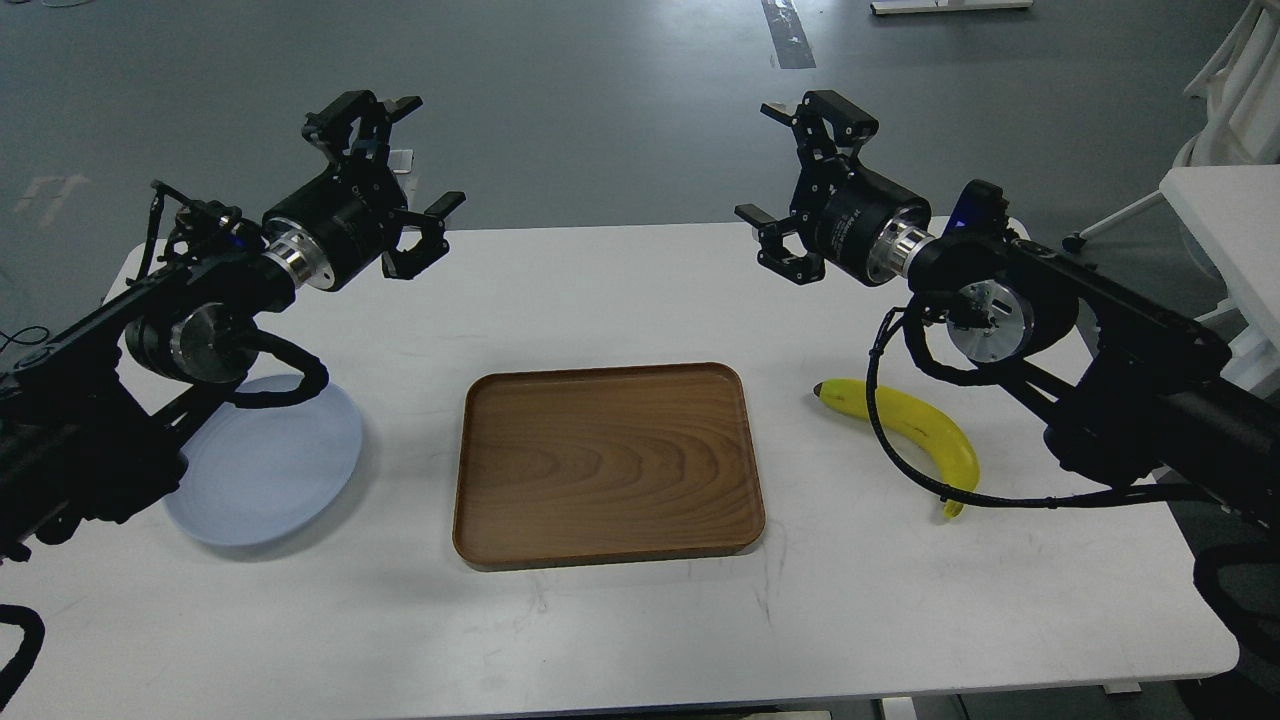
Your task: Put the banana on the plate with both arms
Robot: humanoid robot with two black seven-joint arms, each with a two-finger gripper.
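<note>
A yellow banana lies on the white table at the right, its dark tip toward the tray and a black cable crossing over it. The pale blue plate rests at the left, partly hidden under my left arm. My left gripper hovers open above the table's far left, holding nothing. My right gripper hovers open above the far right, well above and behind the banana, also holding nothing.
A rectangular brown wooden tray with nothing in it sits in the middle of the white table. A white desk stands off to the right beyond the table edge. Grey floor lies behind.
</note>
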